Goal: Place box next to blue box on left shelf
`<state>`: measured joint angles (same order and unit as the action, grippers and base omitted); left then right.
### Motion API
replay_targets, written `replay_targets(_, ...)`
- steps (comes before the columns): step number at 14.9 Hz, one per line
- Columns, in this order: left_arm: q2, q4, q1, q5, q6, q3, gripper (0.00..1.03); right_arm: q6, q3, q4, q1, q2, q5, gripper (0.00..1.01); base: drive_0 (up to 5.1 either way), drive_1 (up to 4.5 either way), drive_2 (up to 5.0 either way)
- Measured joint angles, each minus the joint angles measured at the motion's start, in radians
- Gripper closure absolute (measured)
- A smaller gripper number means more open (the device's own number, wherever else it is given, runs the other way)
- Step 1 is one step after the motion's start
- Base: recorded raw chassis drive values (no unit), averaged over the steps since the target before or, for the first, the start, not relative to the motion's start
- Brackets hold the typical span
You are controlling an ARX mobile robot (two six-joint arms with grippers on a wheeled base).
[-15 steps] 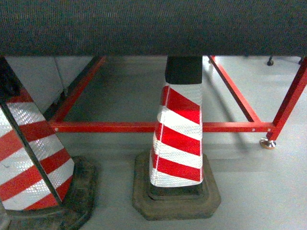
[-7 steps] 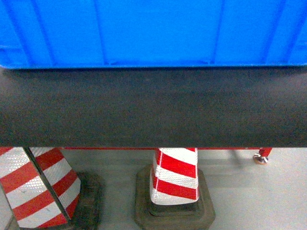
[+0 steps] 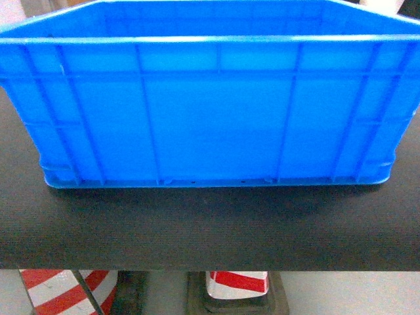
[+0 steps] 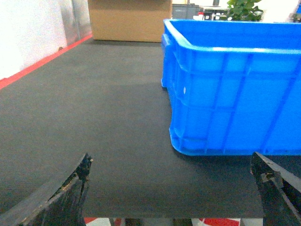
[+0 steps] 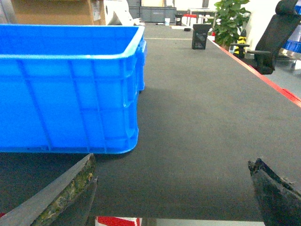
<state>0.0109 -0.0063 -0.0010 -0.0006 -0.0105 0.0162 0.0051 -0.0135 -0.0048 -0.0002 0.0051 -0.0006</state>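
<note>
Here the box (image 3: pixel 210 111) is seen standing on the dark desk (image 3: pixel 210 230), near its front edge, not yet gripped. Both sets of fingers (image 4: pixel 70 193) (image 5: pixel 61 193) are spread apart, empty, flanking its ends. Approach is judged underway; next, each end wall must be met for a lift.

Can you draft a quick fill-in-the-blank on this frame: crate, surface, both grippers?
1. The blue crate rests on a ____ belt surface.
2. Inside, the crate holds ____.
3. Both the left gripper and the right gripper have their jaws ____.
4. Below the belt's near edge stand red-and-white striped ____.

Missing words: black; nothing; open; cones
</note>
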Motion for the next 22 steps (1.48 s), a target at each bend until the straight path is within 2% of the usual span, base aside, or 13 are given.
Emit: replay_targets(22,0.0,0.001,0.0,0.0,0.0,0.0,0.05,0.001,0.0,-0.001,0.0,0.0,0.0,0.03,0.0,0.0,0.0)
